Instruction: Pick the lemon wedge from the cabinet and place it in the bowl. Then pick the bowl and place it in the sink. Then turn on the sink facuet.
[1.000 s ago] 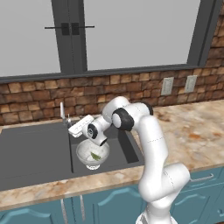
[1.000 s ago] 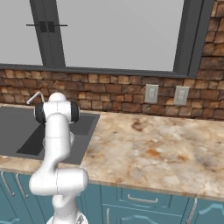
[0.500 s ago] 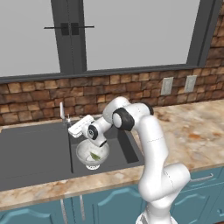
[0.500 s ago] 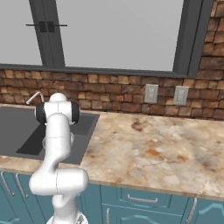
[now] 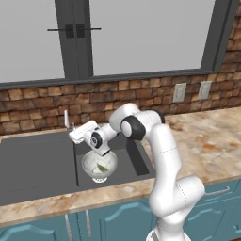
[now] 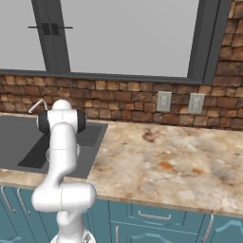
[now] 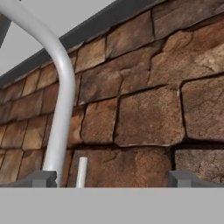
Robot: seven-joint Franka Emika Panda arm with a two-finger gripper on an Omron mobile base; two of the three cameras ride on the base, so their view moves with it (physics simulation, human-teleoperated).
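While in sink (image 5: 42, 164), one bowl (image 5: 99, 165).

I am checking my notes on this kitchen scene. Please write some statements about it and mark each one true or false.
1. The bowl stands in the sink. True.
2. The lemon wedge lies on the counter beside the sink. False: it lies inside the bowl.
3. The gripper is open, with nothing between its fingers. True.
4. The gripper holds the bowl. False: the hand is above the bowl and points toward the faucet and the brick wall.
5. The faucet stands at the back edge of the sink, by the wall. True.
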